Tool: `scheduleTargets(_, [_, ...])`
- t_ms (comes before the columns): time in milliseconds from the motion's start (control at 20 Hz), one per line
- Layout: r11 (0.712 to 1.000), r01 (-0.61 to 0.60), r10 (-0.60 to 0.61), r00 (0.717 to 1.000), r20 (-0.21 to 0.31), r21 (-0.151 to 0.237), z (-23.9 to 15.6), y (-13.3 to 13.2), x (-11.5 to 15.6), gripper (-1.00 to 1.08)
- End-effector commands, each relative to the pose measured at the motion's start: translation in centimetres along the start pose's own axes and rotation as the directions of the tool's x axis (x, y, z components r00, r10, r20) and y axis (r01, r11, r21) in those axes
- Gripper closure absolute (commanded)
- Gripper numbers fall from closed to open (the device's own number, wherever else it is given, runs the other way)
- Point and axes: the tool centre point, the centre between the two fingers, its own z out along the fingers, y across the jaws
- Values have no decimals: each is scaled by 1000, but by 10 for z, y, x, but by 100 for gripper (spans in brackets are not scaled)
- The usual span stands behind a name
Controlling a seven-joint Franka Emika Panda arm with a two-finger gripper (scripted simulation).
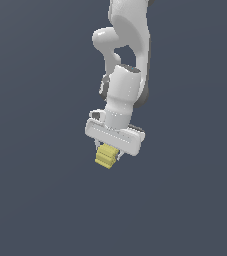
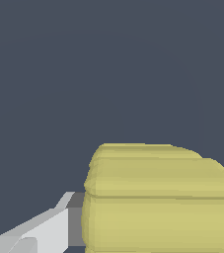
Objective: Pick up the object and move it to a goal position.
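I count one arm, one pincer and one object, nothing more against the flat grey-blue ground. In the exterior view my white pincer bar sits tilted, lower toward that view's right, and the pale-yellow ridged lump hangs just under its left half, touching my fingers, so I am clenched on the object. My fingertips are mostly hidden behind the lump; only slivers show at its sides. In the wrist view one grey-white finger presses against the object, which is cut off by the frame; the other finger is out of sight. No writing or labels are readable anywhere.
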Motion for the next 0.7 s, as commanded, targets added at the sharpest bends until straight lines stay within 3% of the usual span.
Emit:
scheduleTargets(0, [1000, -19, 18, 999, -47, -2, -9, -7, 13, 108])
scheduleTargets(650, [995, -103, 98, 960, -263, -4, -60, -37, 69, 108])
